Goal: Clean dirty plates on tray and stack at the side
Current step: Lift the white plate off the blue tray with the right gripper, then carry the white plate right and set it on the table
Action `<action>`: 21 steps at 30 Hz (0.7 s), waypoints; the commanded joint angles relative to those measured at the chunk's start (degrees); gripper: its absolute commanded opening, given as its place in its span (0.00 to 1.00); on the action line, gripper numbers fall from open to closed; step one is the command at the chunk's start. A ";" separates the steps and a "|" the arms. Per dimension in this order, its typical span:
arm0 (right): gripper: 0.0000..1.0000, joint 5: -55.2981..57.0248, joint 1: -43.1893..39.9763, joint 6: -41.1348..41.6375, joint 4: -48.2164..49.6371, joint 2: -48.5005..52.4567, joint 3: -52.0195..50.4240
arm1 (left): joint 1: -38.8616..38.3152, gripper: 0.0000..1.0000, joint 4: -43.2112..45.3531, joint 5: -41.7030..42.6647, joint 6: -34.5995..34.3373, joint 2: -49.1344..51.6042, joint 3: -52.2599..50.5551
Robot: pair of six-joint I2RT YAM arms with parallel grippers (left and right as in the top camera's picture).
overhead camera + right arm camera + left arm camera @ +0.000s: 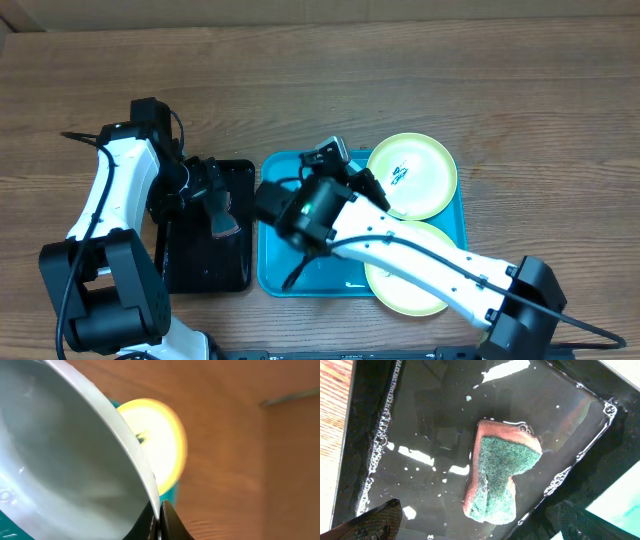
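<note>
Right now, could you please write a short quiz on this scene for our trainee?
1. True or false: the sponge lies in the blue tray.
2. Which claw grips the white plate? A: left. B: right.
3. Fill in: the upper yellow-green plate has a dark smear near its ____.

Key:
1. False. It lies in the black tray.
2. B. The right claw pinches its rim.
3. Centre.

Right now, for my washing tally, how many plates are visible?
3: smeared yellow-green plate far right on the tray; second yellow-green plate nearer, under the right arm; white plate in the right gripper.
</note>
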 commanded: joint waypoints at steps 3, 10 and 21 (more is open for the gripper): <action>0.04 -21.40 -5.18 2.08 6.58 -1.33 1.49 | 0.09 1.00 -0.04 0.90 1.27 -1.09 0.92; 0.04 -33.11 -13.55 3.08 15.28 -1.36 1.51 | 0.11 1.00 -0.20 0.87 1.29 -1.09 0.94; 0.04 -43.01 -38.47 5.35 19.32 -1.36 1.51 | 0.09 1.00 0.07 0.87 1.29 -1.09 0.94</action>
